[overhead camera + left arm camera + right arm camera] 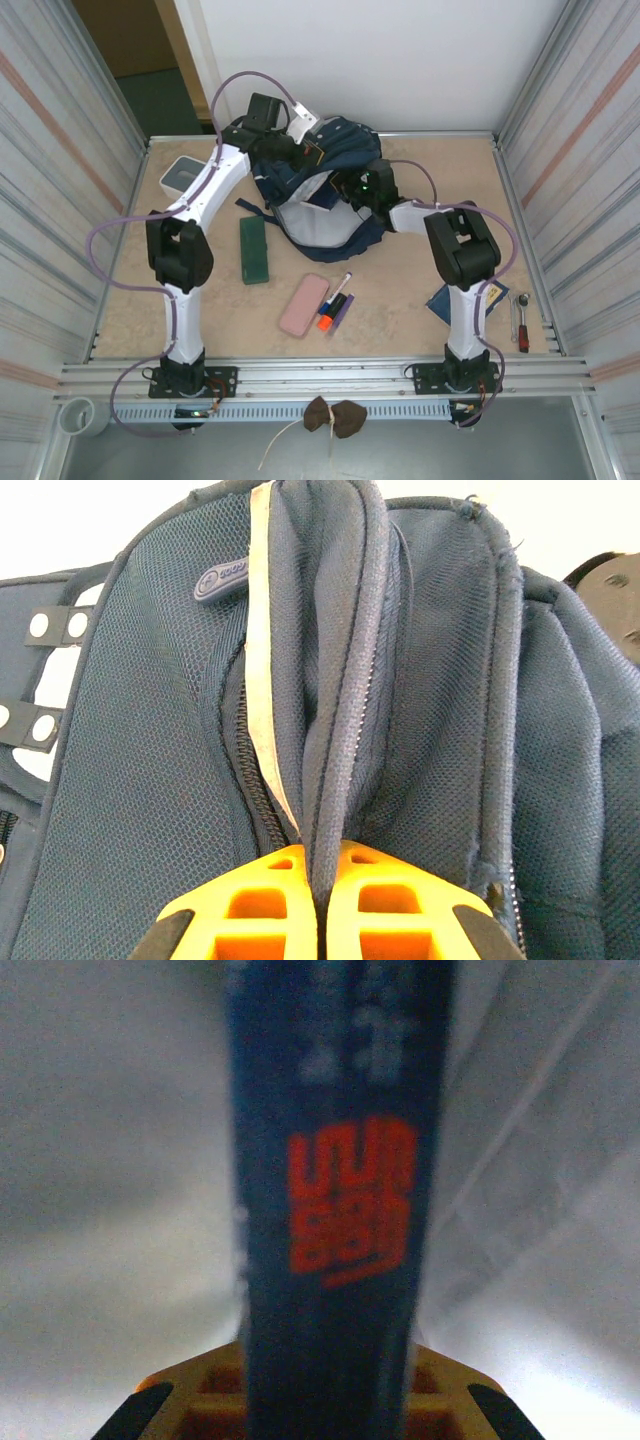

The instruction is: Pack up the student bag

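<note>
I'm mid-loading. My left end effector [318, 885] is pinched shut on the zipper rim of the bag [345, 140], which sits upper centre on the tabletop [400, 320]. My right end effector [325, 1385] grips a flat blue book [335, 1140]. Next, I judge, comes releasing it deep inside and backing out cleanly. The right wrist view reveals red lettering on dark blue, against the pale lining [120, 1210]. The overhead view adds the pink case [303, 304], not yet packed.

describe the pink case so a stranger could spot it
Start at the student bag at the table's back middle and come toward the near edge. The pink case lies flat there, pens just right of it. It alone is pale pink and round-cornered; the box to its left is dark green.
</note>
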`<state>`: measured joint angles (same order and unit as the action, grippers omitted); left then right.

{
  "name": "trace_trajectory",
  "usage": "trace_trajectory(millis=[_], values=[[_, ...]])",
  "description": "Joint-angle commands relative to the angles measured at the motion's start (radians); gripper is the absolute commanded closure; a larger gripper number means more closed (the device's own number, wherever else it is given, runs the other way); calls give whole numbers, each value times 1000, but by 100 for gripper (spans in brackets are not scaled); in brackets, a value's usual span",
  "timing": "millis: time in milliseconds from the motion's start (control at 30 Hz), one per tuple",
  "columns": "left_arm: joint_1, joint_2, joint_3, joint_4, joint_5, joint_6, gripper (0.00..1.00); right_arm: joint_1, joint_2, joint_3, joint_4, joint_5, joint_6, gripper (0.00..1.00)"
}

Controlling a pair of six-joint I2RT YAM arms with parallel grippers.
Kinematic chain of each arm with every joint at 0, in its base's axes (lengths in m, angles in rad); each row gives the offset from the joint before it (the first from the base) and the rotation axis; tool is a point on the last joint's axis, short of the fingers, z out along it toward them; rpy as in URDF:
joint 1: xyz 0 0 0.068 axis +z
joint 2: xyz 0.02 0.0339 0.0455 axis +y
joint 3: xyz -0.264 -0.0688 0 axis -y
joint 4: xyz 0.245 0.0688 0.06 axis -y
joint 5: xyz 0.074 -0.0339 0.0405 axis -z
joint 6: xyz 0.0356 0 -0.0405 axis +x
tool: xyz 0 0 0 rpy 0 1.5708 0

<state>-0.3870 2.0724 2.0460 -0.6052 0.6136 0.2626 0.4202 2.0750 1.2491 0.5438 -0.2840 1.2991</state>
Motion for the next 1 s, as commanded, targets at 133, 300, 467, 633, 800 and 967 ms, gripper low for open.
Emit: trace_trajectory(millis=[133,300,467,633,800,967], values=[[4,-5,66,96,84,-46,100,67,163,226,12,263,50,76],[6,0,72,103,62,-65,100,68,104,235,-161,271,-103,54],[21,7,71,125,57,-104,100,47,-72,56,-198,257,-222,46],[30,17,66,137,34,-120,100,27,-258,-110,-212,217,-306,38],[30,53,30,153,-14,-130,100,-5,-479,-233,-345,179,-429,36],[18,49,-30,183,-29,-167,84,-31,-668,-291,-629,244,-593,34]])
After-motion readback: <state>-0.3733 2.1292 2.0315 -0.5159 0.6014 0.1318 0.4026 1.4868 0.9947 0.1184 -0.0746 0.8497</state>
